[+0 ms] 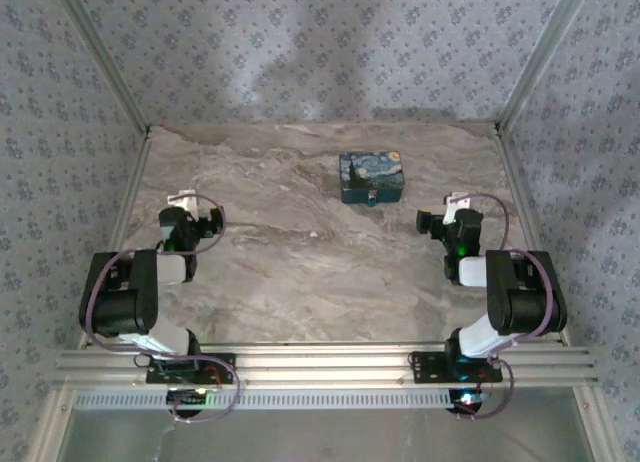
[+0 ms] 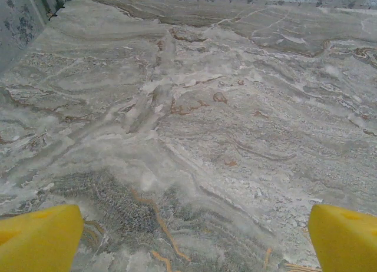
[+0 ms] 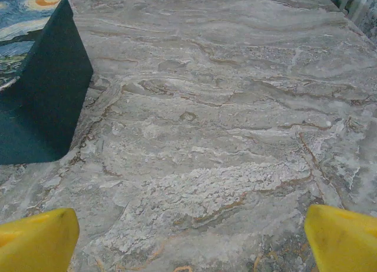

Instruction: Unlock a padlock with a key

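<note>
top external view: the bench [image 1: 300, 282] has a grey marble-pattern surface, enclosed by walls [image 1: 300, 42] with a small floral print. a blue box [image 1: 371, 176] with a swirled yellow night-sky print sits toward the far side, right of centre. the padlock [image 1: 372, 198] is a tiny blue piece at the middle of the box's near face, touching it; its shackle state is too small to tell.

the left fingers [image 1: 183, 196] are over the left part of the bench, well apart from the box and the padlock. the right fingers [image 1: 458, 200] are near the box, off its right side and slightly nearer the bases. both arms are folded low, with bases on the aluminium rail [image 1: 320, 360] at the near edge.

left wrist view: the left fingers [image 2: 38, 236] are spread wide, with one yellow tip at each lower corner. bare bench [image 2: 194, 119] lies between them, and nothing is gripped.

right wrist view: the right fingers [image 3: 344, 239] are likewise spread wide and empty. the blue box [image 3: 41, 89] stands at the upper left, ahead of and left of the tips, resting flat on the bench [image 3: 224, 136]. its dark side wall faces the camera, and part of the printed lid is visible.
</note>
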